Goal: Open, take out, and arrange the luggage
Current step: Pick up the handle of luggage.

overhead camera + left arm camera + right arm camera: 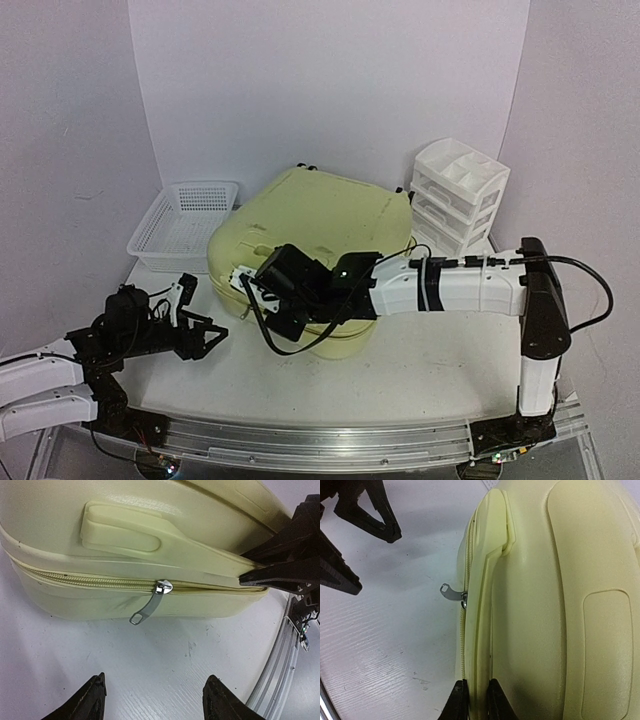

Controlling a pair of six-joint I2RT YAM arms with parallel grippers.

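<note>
The task is at its very start. The luggage lies flat on the bench, about mid-bench, between a white mesh basket at the back left and a white drawer organizer at the back right. Its two shell halves are together and the zip runs shut along the near side, as far as the wrist views show. The slider sits on the seam below the moulded handle, and its metal pull tab hangs loose toward the bench, with nothing gripping it.

The right pincer has reached across from the right and is closed narrowly on the moulded handle beside the seam, one finger on each side. This looks like a bracing hold on the handle and not a grip on the zip. The left pincer stands wide and holds nothing. It hovers low over the bench just in front of the pull tab, pointing at it but clear of it.

Nothing is finished so far. No stretch of zip is visibly undone and the lid is not raised. Because the case is shut, what it holds cannot be seen. Judging from this, everything remains: catching the tab, running the slider around the shell, lifting the lid, taking the contents out and arranging them.
</note>
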